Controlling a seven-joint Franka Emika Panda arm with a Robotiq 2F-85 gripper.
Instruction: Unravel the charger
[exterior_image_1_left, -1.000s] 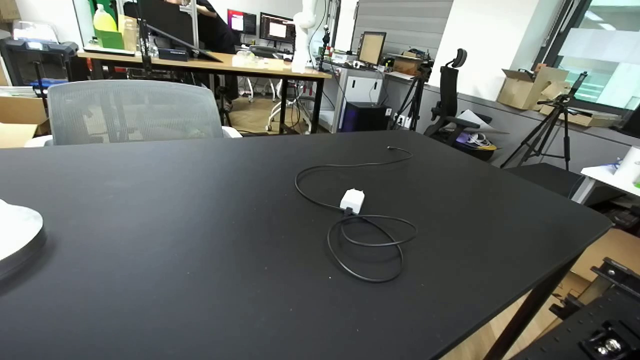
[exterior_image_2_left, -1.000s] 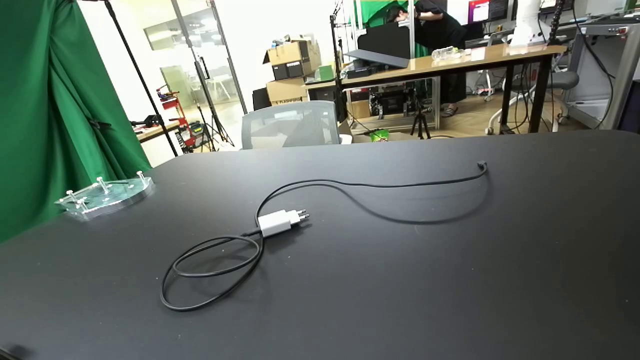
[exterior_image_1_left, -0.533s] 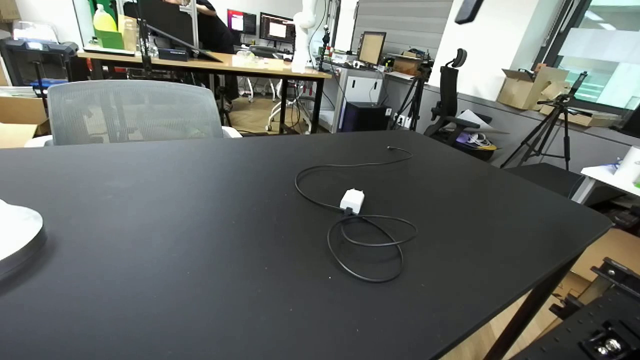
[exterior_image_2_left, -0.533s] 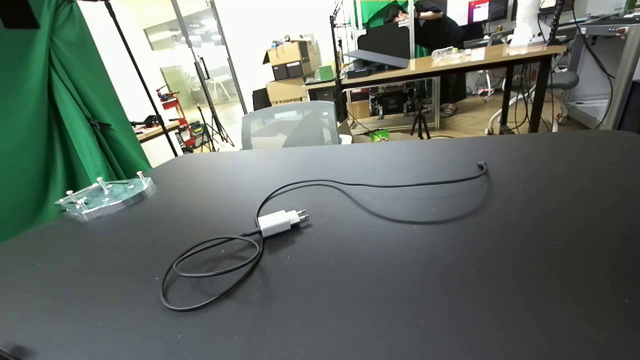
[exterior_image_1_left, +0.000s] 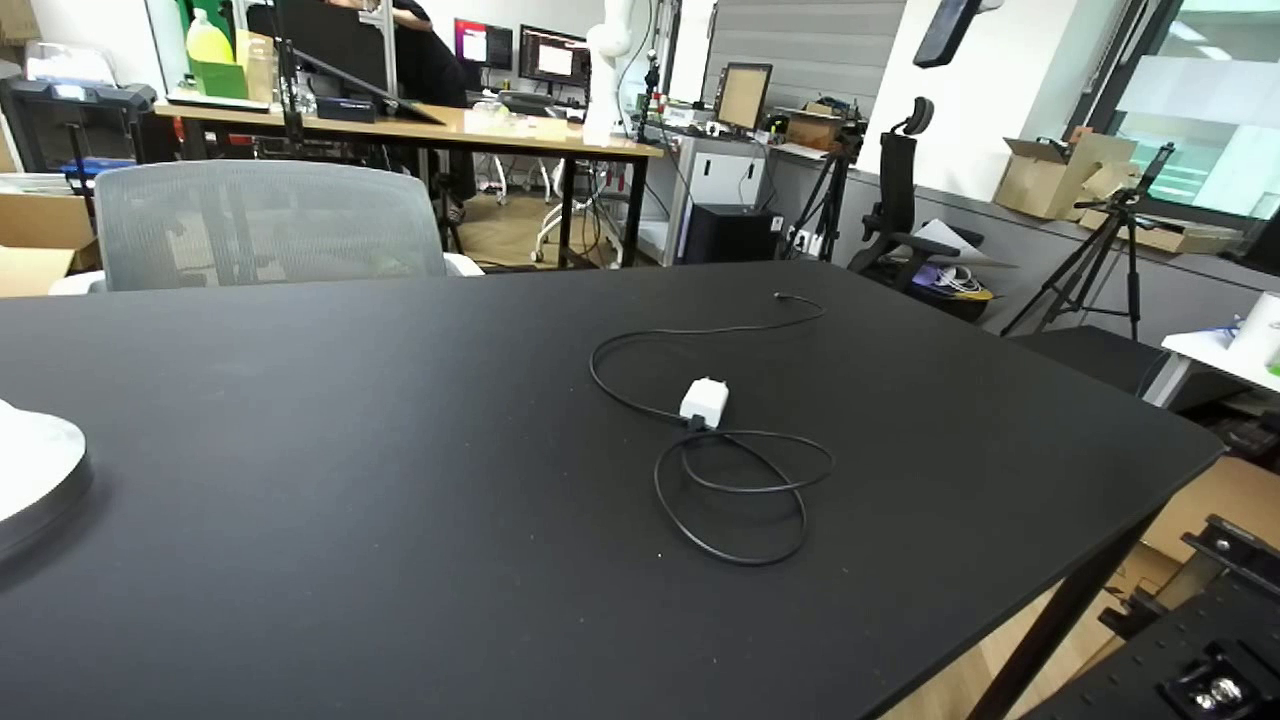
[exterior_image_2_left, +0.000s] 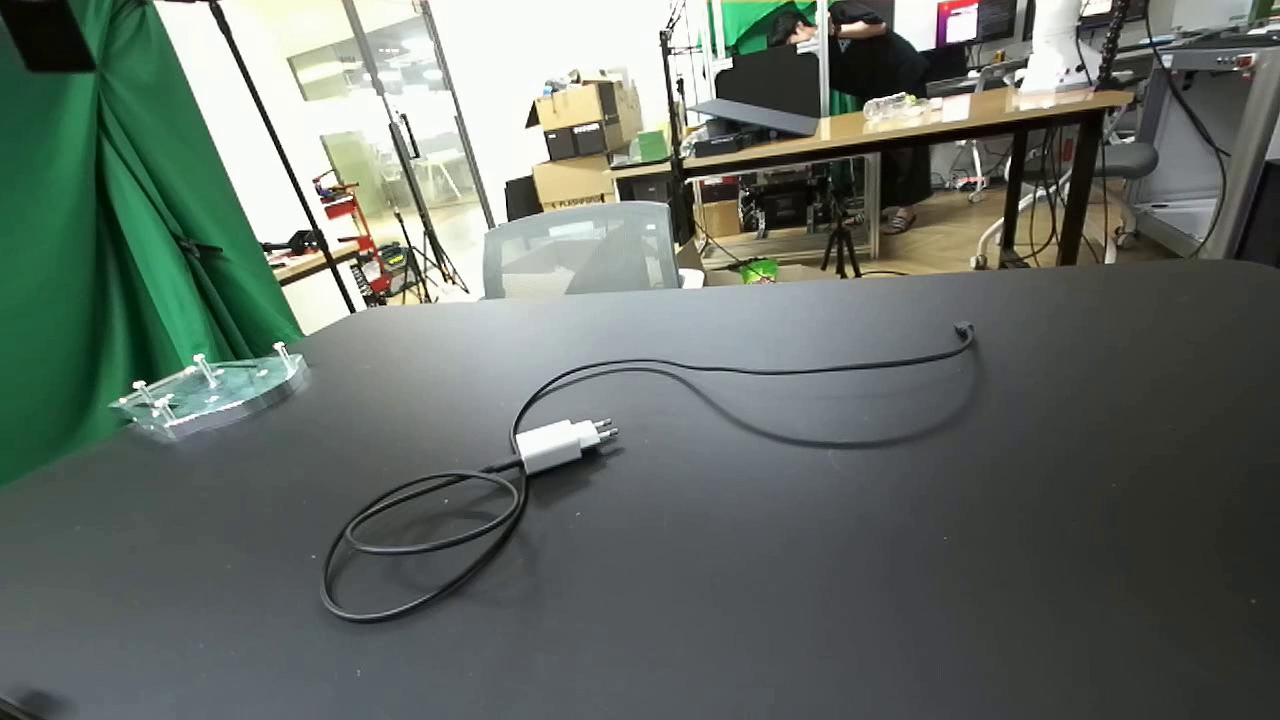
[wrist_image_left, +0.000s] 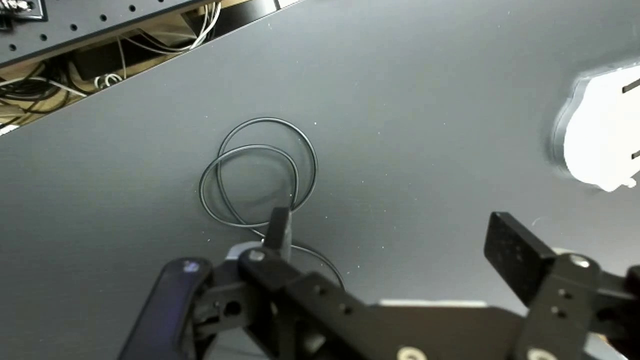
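The charger's white plug block (exterior_image_1_left: 704, 403) lies on the black table in both exterior views, its prongs showing (exterior_image_2_left: 557, 445). Its black cable (exterior_image_2_left: 400, 551) lies in two overlapping loops beside the block, then runs in a curve to its free end (exterior_image_2_left: 963, 328). In the wrist view the cable loops (wrist_image_left: 316, 165) lie ahead of the left finger, which hides most of the plug block (wrist_image_left: 243, 249). My gripper (wrist_image_left: 390, 217) is open and empty above the table, right of the loops in that view. Dark parts of the hand show at the top of both exterior views (exterior_image_1_left: 948, 32).
A clear plate with upright bolts (exterior_image_2_left: 215, 390) lies on the table; it also shows in the wrist view (wrist_image_left: 605, 130). A black perforated mount (wrist_image_left: 100, 25) stands beyond the table's edge. A grey mesh chair (exterior_image_1_left: 270, 225) stands behind the table.
A dark part of the hand has come into view at the top of both exterior views and moved a little lower. The charger and cable have not moved.
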